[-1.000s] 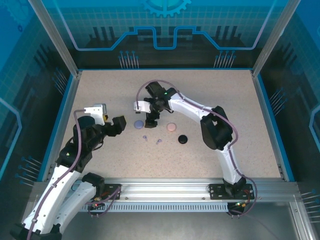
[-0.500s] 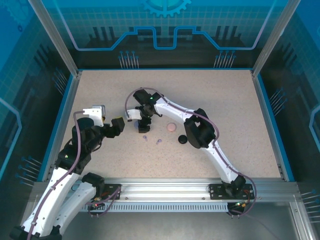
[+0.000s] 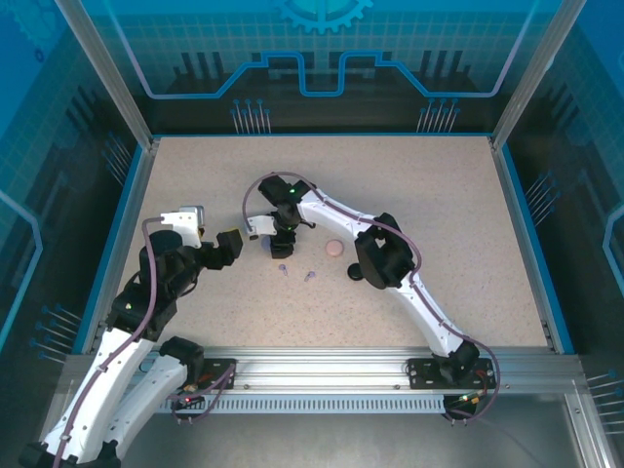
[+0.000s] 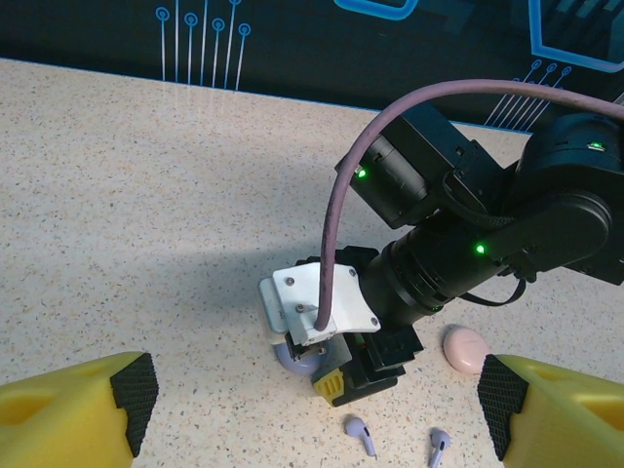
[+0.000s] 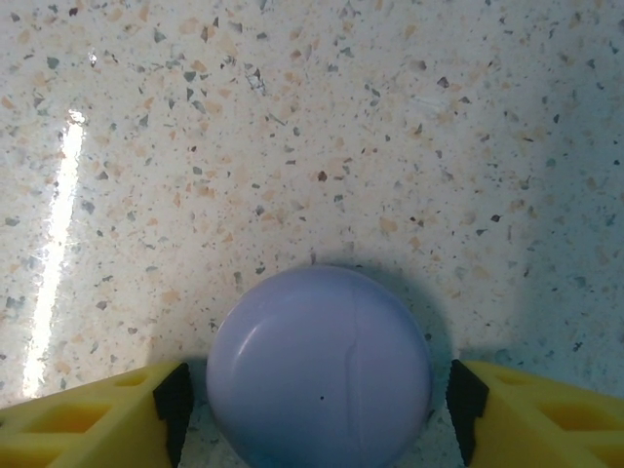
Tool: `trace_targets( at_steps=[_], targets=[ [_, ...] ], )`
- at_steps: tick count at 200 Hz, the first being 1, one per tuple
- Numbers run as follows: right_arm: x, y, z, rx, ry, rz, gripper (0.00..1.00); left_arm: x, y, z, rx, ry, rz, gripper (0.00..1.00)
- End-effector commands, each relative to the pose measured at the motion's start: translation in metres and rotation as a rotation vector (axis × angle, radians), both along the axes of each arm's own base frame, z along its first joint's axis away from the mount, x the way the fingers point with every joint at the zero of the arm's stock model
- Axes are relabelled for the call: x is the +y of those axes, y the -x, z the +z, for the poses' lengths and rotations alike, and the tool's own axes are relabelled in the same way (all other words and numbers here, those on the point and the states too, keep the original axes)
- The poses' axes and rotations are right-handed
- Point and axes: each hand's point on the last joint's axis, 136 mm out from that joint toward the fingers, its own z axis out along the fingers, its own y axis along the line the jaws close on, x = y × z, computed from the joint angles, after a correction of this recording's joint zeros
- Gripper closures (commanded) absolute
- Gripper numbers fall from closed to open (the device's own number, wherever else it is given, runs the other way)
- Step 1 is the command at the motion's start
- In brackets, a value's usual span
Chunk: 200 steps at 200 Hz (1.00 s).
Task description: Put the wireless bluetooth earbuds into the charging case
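Our right fingers [image 5: 171,400] have come down around the lilac charging case [image 5: 320,366] and narrowed, flanking it without clamping yet. Our left fingers [image 4: 68,409] hang released near that case. Two lilac earbuds [image 4: 361,434] lie just beside it, still to be inserted.

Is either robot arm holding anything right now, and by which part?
Nothing is gripped yet. The right gripper straddles the lilac round case, its jaws flanking the case's sides with slim gaps. The left gripper is open and empty.
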Motion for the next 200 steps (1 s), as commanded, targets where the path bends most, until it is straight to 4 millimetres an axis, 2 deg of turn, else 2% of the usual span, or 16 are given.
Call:
trace_targets(
  at_steps=[1,51,86,107,142,150,153,172,200],
  targets=[
    [0.001,0.010,-0.020,0.050,0.030,0.013,0.29,0.006,0.001,0.014,-0.034,-0.010,0.018,0.12],
    [0.003,0.013,-0.023,0.073,0.023,0.008,0.39,0.005,0.000,0.013,-0.032,-0.010,0.019,0.11],
    [0.009,0.010,-0.007,0.083,-0.030,-0.031,0.49,0.004,0.000,0.011,-0.029,0.012,0.022,0.11],
    [0.012,0.003,0.016,0.069,-0.101,-0.077,0.54,0.002,-0.001,0.011,-0.032,0.042,0.018,0.11],
    [0.006,-0.005,0.064,0.023,-0.216,-0.133,0.55,-0.002,-0.003,0.010,-0.029,0.085,0.014,0.10],
    [0.001,-0.006,0.068,0.016,-0.227,-0.145,0.55,-0.003,-0.003,0.010,-0.026,0.099,0.015,0.10],
    [0.000,-0.006,0.082,-0.001,-0.248,-0.147,0.55,-0.003,-0.004,0.010,-0.026,0.105,0.015,0.10],
    [-0.011,-0.004,0.113,-0.038,-0.309,-0.173,0.55,-0.006,-0.005,0.010,-0.020,0.141,0.013,0.08],
    [-0.036,0.005,0.143,-0.099,-0.369,-0.213,0.55,-0.016,-0.008,0.010,-0.005,0.194,-0.020,0.08]
  ],
)
